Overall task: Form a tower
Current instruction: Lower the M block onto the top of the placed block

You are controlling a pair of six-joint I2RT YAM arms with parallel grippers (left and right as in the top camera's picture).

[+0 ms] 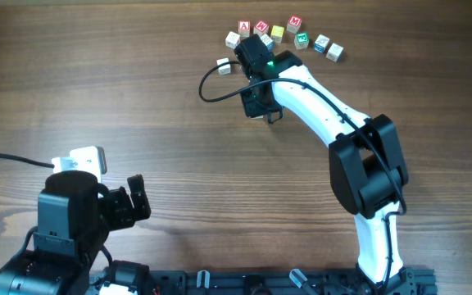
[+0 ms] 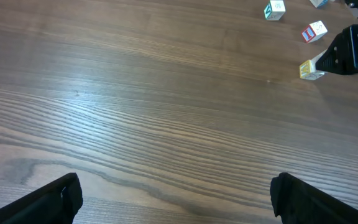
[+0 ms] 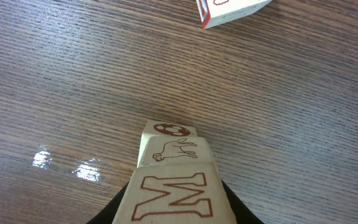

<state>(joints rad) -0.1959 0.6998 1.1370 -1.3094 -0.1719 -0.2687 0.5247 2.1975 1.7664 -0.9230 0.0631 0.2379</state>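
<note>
The right pincer (image 1: 252, 47) is closed on the M cube (image 3: 173, 196), with dark fingers (image 3: 241, 218) flanking it. We judge it clamps there to seat that cube squarely on the animal cube (image 3: 174, 149) beneath. With a third cube beneath them, they make the tower (image 3: 169, 168), which stands on the surface (image 3: 55, 74) at the near edge of the loose cubes (image 1: 293, 33). The left pincer (image 2: 176, 199) is spread wide and empty, parked well apart, likely to leave room. Only the right wrist view shows the letter and the grip; from overhead the pincer hides the tower. Overhead best shows how the loose cubes lie. The left wrist view gives mostly bare wood.
</note>
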